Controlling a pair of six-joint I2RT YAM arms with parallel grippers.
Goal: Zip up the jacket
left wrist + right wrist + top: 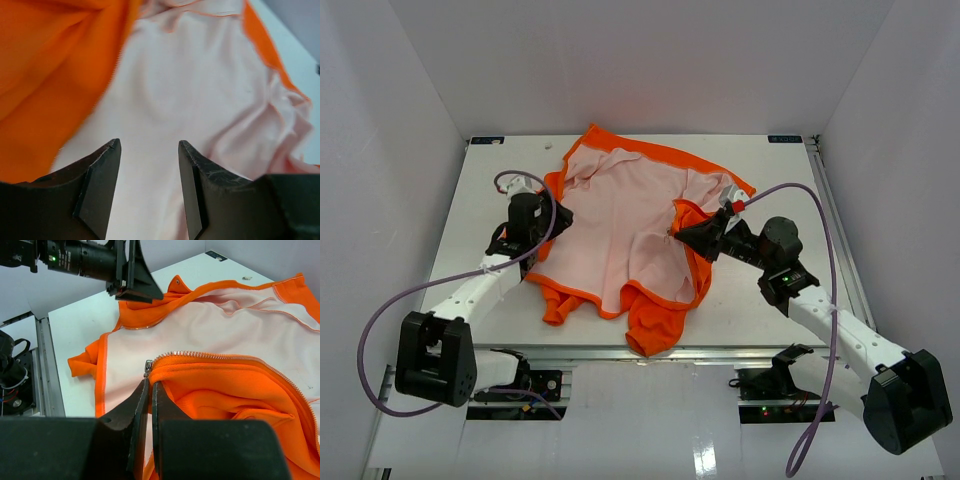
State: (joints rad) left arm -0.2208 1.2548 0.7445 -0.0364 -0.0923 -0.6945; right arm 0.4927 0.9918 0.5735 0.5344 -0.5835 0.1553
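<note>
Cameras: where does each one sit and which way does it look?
Top external: above and behind the robot, looking down on the table and open jacket; left arm and right arm show.
Left wrist: on the left arm, looking past the open left gripper at pink lining.
Right wrist: on the right arm, looking across the jacket; right gripper shut on it by the zipper.
Shared: right wrist and top both see the left gripper.

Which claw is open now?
The left claw: its fingers stand apart over the pink lining, while the right claw is pinched shut on the jacket at its zipper.
</note>
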